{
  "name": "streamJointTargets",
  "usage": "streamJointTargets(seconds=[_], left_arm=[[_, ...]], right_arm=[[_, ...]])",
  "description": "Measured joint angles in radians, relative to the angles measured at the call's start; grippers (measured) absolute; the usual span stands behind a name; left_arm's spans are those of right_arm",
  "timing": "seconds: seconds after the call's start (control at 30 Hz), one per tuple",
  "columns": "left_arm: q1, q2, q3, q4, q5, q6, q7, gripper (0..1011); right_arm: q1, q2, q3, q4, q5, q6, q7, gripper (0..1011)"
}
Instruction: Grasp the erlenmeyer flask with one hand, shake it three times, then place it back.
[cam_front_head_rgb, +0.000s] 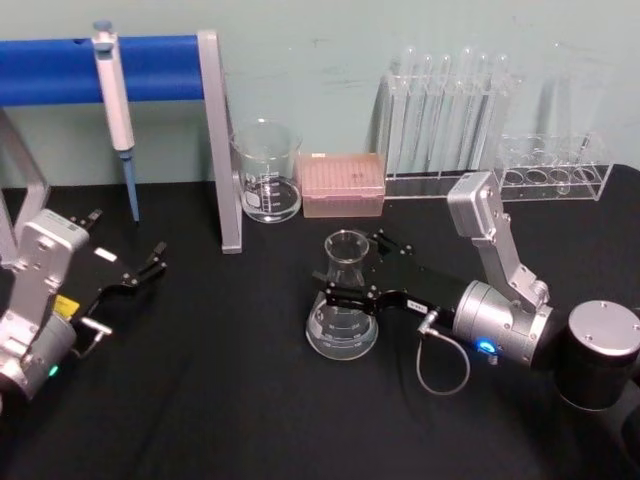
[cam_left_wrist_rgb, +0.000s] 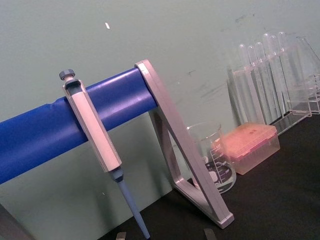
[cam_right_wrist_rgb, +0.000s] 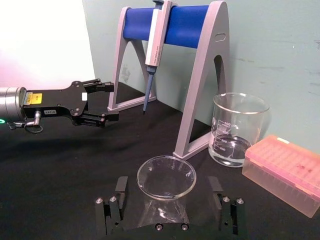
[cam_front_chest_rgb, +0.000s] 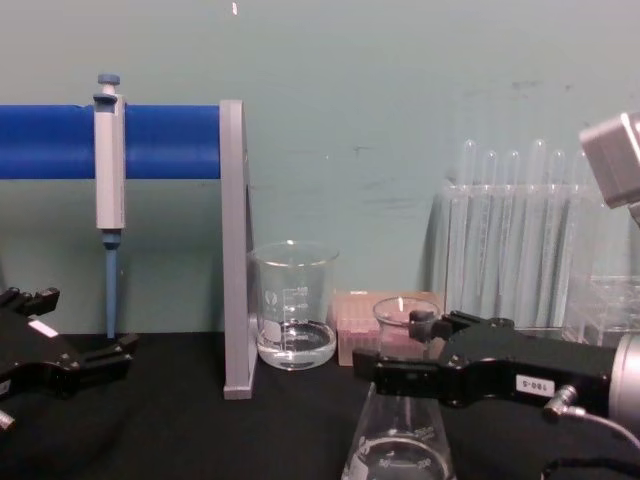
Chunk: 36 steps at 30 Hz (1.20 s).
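Erlenmeyer flask (cam_front_head_rgb: 343, 300) stands mid-bench, beaker (cam_front_head_rgb: 267, 170) at its 11 o'clock. My right gripper (cam_front_head_rgb: 364, 266) fingers sit spread around its neck. Next I back them away from the flask.

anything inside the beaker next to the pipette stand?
The beaker holds a shallow layer of clear liquid at the bottom, seen in the chest view; nothing else is inside it. Its far side is hidden behind the glass and printed marks.
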Motion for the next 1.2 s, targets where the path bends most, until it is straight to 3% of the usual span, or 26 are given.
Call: streamJointTargets(seconds=[0.07, 0.73, 1.2], left_arm=[[0.0, 0.0, 0.0, 0.0, 0.0, 0.0, 0.0, 1001], [0.0, 0.0, 0.0, 0.0, 0.0, 0.0, 0.0, 1001], [0.0, 0.0, 0.0, 0.0, 0.0, 0.0, 0.0, 1001]], right_arm=[[0.0, 0.0, 0.0, 0.0, 0.0, 0.0, 0.0, 1003], [0.0, 0.0, 0.0, -0.002, 0.002, -0.001, 0.0, 1000], [-0.029, 0.049, 0.009, -0.061, 0.014, 0.054, -0.001, 1000]])
